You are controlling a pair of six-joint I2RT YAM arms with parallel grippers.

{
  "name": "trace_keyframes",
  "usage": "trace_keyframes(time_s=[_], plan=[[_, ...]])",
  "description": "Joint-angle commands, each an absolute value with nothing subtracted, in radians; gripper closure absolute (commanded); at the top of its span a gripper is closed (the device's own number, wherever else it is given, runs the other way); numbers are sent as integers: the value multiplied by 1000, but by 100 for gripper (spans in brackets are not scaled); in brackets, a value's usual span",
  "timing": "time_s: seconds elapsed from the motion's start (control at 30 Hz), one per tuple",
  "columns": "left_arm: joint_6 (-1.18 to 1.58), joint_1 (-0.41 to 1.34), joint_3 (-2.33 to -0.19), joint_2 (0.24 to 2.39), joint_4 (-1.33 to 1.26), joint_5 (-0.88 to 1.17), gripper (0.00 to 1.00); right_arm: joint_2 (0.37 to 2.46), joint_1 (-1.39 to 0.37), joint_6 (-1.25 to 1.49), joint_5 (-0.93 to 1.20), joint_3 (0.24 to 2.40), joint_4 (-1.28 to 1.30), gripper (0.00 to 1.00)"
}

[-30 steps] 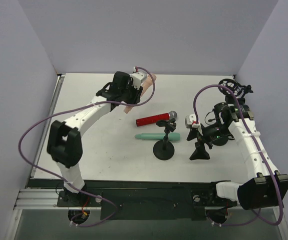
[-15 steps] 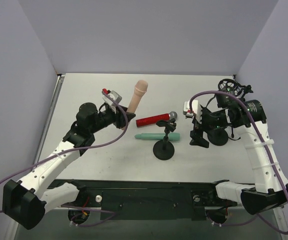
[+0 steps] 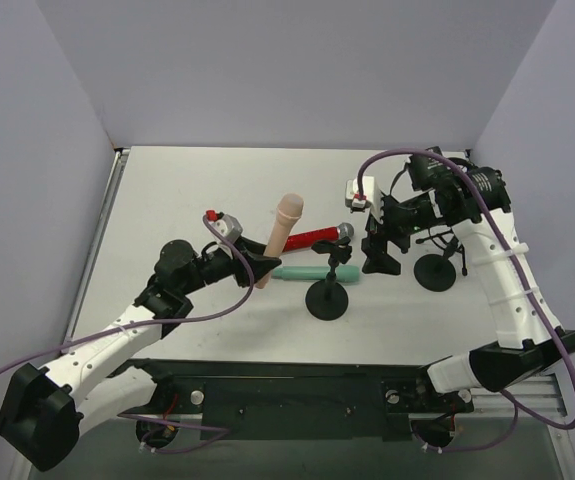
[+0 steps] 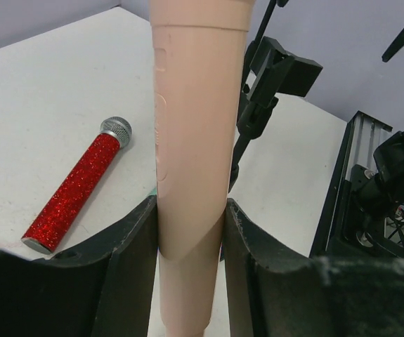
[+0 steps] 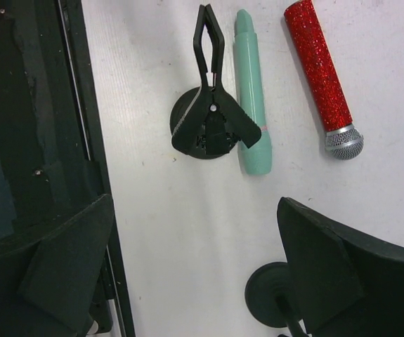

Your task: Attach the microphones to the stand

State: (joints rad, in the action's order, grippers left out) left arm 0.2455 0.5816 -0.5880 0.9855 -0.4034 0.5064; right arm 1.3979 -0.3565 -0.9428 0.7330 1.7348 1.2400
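My left gripper (image 3: pixel 260 268) is shut on the lower handle of the pale pink microphone (image 3: pixel 285 225) and holds it upright above the table, left of the small black stand (image 3: pixel 328 298). In the left wrist view the pink microphone (image 4: pixel 191 140) stands between my fingers (image 4: pixel 131 267), with the stand's clip (image 4: pixel 272 77) behind it. The glittery red microphone (image 3: pixel 312 238) and the mint green microphone (image 3: pixel 302 273) lie on the table by the stand. My right gripper (image 3: pixel 379 250) is open and empty, hovering right of the stand (image 5: pixel 205 133), above the green (image 5: pixel 252 98) and red (image 5: pixel 321 70) microphones.
A second black stand with a round base (image 3: pixel 435 272) rises at the right, its base also in the right wrist view (image 5: pixel 275 302). A black rail (image 3: pixel 267 385) runs along the table's near edge. Purple walls close in the table.
My left arm has drawn back and carried the pink microphone from the far side toward the stand. My right gripper has moved farther back and left, away from the near edge.
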Motion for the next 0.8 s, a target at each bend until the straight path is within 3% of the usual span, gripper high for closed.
trace_keyframes(time_s=[0.0, 0.43, 0.77], plan=[[304, 592, -525, 989, -682, 512, 100, 1439, -367, -948, 787, 1782, 1301, 5], [284, 629, -497, 966, -675, 482, 100, 1520, -388, -899, 790, 1770, 1180, 5], [276, 644, -497, 968, -667, 476, 100, 1534, -407, -1024, 749, 1720, 1152, 4]])
